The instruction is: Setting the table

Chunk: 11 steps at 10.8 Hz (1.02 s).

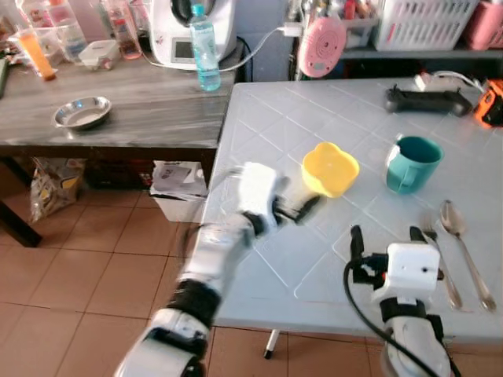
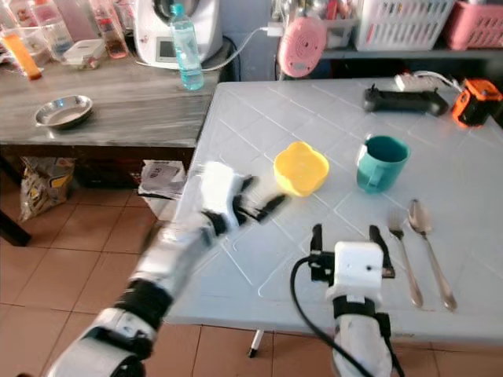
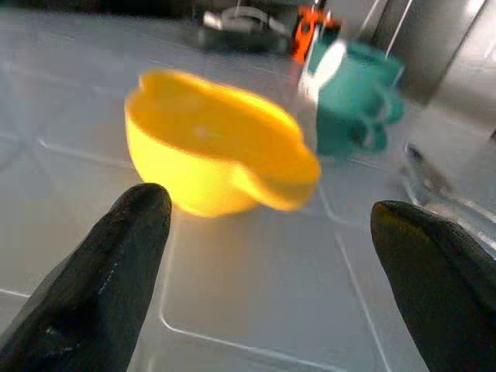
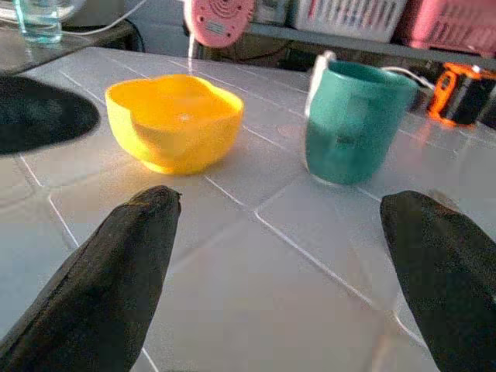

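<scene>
Both grippers occupy the lower part of the head views, over a white tiled table (image 1: 259, 118). Left gripper (image 1: 302, 208), blurred, sits at lower centre-left with its black fingers pointing toward the bowl (image 1: 330, 169); in the left wrist view the two fingertips (image 3: 116, 263) stand wide apart with nothing between them, and the bowl lies just ahead. Right gripper (image 1: 385, 236) sits at bottom right on a white wrist block, jaws wide and empty, resting low over the table surface; a black cable loops from it down the lower edge.

Upper left of the frame: a grey wood-grain counter (image 1: 141, 110) carries a small steel dish (image 1: 82, 112), an orange bottle (image 1: 35, 53), a clear container (image 1: 100, 53), a white appliance (image 1: 189, 27) and a blue-tinted water bottle (image 1: 204, 49). Below the counter, on the tiled floor, lie a bag (image 1: 51, 184) and a white bin with papers (image 1: 179, 188).

Centre of the table: the yellow bowl is upright and empty. Just right of it, not touching, stands a teal mug (image 1: 413, 163), handle toward the camera. A pink round object (image 1: 322, 35) stands beyond the table's far edge.

Right side: a fork (image 1: 442, 263) and a spoon (image 1: 464, 247) lie side by side, near the right gripper, below the mug. At upper right, a black controller (image 1: 428, 100) and an orange device (image 1: 491, 102) lie on the table, with white (image 1: 424, 20) and pink (image 1: 483, 23) baskets on a shelf behind.
</scene>
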Available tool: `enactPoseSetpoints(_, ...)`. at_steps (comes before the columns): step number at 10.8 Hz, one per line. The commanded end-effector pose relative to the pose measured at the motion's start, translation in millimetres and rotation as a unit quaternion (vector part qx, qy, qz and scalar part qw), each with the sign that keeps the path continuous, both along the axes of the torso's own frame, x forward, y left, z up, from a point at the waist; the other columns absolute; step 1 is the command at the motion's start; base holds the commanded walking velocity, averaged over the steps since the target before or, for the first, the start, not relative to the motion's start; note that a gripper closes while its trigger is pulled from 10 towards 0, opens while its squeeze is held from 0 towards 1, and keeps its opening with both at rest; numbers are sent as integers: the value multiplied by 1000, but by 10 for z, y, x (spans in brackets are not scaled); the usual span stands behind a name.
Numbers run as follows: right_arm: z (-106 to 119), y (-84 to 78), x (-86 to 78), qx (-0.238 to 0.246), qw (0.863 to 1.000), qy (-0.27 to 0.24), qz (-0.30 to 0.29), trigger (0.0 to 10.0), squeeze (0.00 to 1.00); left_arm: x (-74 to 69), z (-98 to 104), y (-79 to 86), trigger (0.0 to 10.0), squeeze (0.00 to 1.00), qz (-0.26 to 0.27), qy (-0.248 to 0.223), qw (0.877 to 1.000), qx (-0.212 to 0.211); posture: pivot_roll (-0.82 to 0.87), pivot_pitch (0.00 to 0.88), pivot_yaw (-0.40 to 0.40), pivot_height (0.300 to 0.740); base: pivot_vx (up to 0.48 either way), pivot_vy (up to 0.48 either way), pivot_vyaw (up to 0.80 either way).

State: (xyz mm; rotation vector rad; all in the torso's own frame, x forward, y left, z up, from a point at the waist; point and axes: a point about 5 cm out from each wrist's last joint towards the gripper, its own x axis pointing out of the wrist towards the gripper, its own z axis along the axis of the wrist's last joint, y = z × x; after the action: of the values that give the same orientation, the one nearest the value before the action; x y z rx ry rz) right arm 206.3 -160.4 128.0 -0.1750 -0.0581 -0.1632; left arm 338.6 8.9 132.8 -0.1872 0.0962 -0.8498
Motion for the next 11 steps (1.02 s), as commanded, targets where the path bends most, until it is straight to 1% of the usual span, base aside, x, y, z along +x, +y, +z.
enactPoseSetpoints(1, 43, 12, -31, -3, 1000, -6, -9, 10000, 0, 10, 64, -136, 10000, 0, -11, 5, 1000, -6, -129, 111, 127, 740, 0, 0, 0)
enactPoseSetpoints(2, 41, 4, -63, -2, 1000, -5, -16, 10000, 0, 20, 88, -194, 10000, 0, -17, 0, 1000, -4, -134, 111, 131, 740, 0, 0, 0)
enactPoseSetpoints(3, 43, -4, -72, 2, 1000, -7, -23, 10000, 0, 53, 116, -153, 10000, 0, -12, -7, 1000, -4, -135, 106, 136, 740, 0, 0, 0)
enactPoseSetpoints(4, 70, 8, -33, 9, 1000, -16, -23, 10000, 0, 110, 134, 26, 10000, 0, 17, -32, 999, -4, -122, 102, 133, 740, 0, 0, 0)
enactPoseSetpoints(5, 113, 37, 73, 17, 1000, -24, -10, 10000, 0, 157, 113, 349, 10000, 0, 64, -65, 996, 4, -85, 103, 117, 740, 0, 0, 0)
enactPoseSetpoints(6, 145, 49, 159, 28, 999, -31, -2, 10000, 0, 169, 74, 566, 10000, 0, 90, -76, 993, 18, -57, 104, 105, 740, 0, 0, 0)
enactPoseSetpoints(7, 238, 68, 361, 54, 998, -43, 15, 10000, 0, 149, 5, 897, 10000, 0, 122, -87, 988, 46, -21, 105, 86, 740, 0, 0, 0)
enactPoseSetpoints(8, 348, 66, 587, 88, 995, -49, 13, 10000, 0, 87, -85, 1158, 10000, 0, 144, -83, 984, 71, 15, 106, 66, 740, 0, 0, 0)
enactPoseSetpoints(9, 448, 81, 734, 114, 992, -58, 16, 10000, 0, 32, -144, 1249, 10000, 0, 150, -79, 982, 81, 33, 106, 55, 740, 0, 0, 0)
enactPoseSetpoints(10, 546, 107, 867, 142, 988, -66, 16, 10000, 0, -29, -201, 1292, 10000, 0, 152, -75, 982, 87, 42, 107, 48, 740, 0, 0, 0)
enactPoseSetpoints(11, 601, 144, 988, 178, 982, -62, 13, 10000, 0, -91, -245, 1287, 10000, 0, 149, -68, 983, 87, 49, 105, 42, 740, 0, 0, 0)
